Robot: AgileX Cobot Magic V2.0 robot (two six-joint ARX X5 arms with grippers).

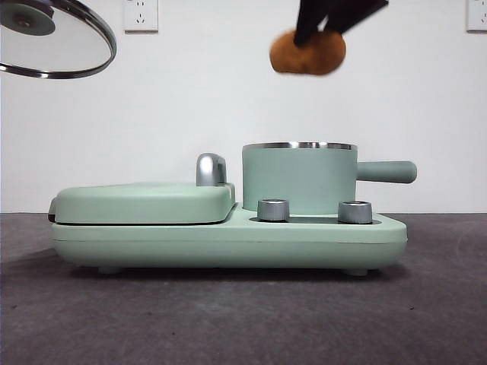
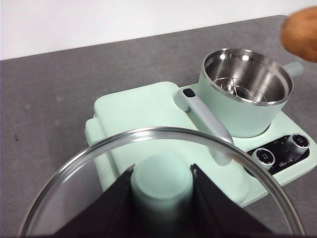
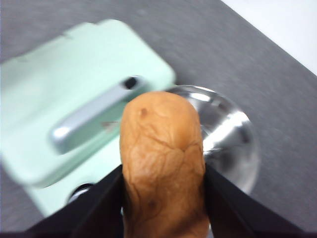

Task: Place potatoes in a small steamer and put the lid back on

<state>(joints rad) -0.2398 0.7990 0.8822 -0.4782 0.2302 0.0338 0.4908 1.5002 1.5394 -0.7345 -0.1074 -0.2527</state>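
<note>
Right gripper [image 3: 163, 173] holds potato [image 1: 307, 52] above steamer [image 1: 299, 179]

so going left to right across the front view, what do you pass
glass lid held high by the left gripper, closed griddle cover, steel griddle handle, small steamer with the potato held above it by the right gripper, steamer's side handle
</note>
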